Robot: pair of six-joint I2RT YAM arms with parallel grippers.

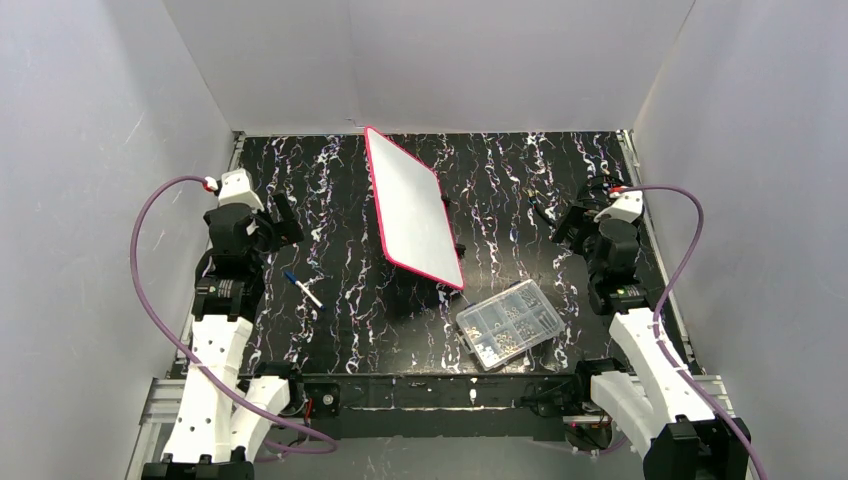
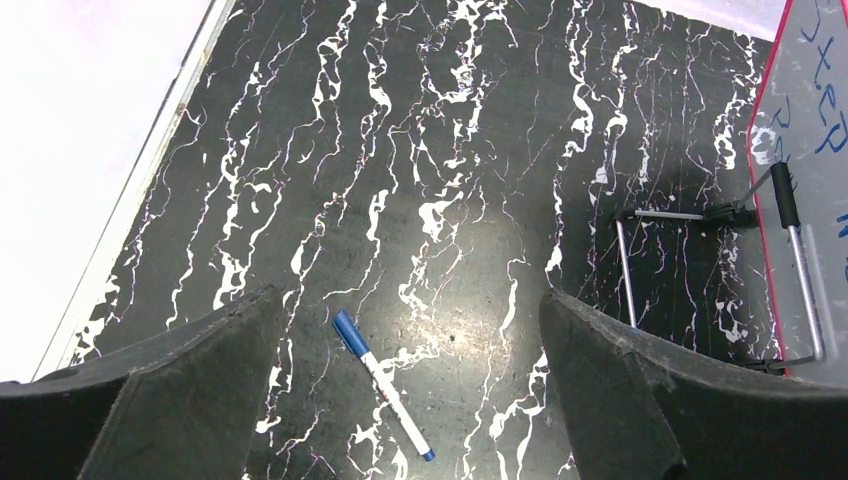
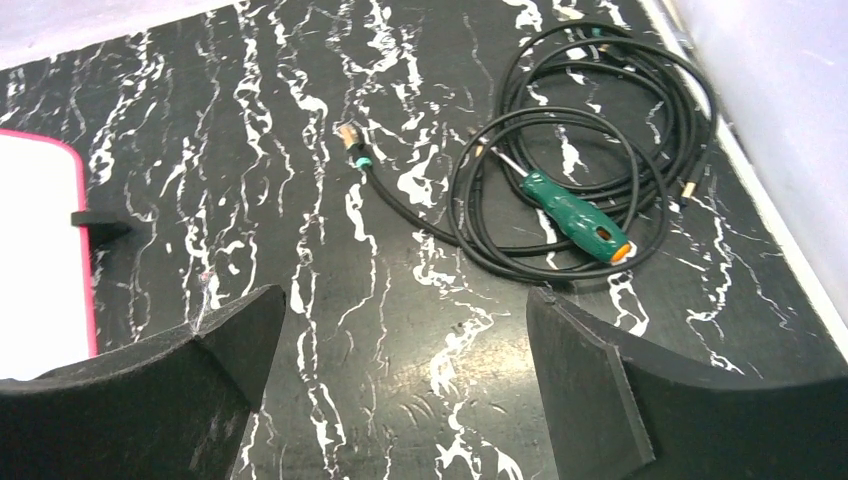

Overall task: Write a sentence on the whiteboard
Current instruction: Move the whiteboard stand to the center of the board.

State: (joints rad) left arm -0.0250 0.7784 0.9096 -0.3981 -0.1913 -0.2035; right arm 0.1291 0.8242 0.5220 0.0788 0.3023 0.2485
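Observation:
The whiteboard (image 1: 415, 205), white with a pink-red frame, stands tilted on its feet at the table's middle back. Its edge shows in the left wrist view (image 2: 815, 200) with a wire stand (image 2: 795, 260) and part of the sentence (image 2: 828, 120) as blue strokes too cut off to read. No writing is readable from above. A blue-capped white marker (image 1: 302, 290) lies on the table left of the board, below my left gripper (image 2: 410, 300) in its wrist view (image 2: 382, 383). My left gripper (image 1: 285, 215) is open and empty. My right gripper (image 1: 560, 225) is open and empty right of the board (image 3: 35, 250).
A clear compartmented parts box (image 1: 510, 323) sits near the front, right of centre. A coiled black cable (image 3: 600, 100) and a green-handled screwdriver (image 3: 575, 215) lie at the back right, ahead of the right gripper (image 3: 405, 300). White walls enclose the black marbled table (image 1: 350, 330).

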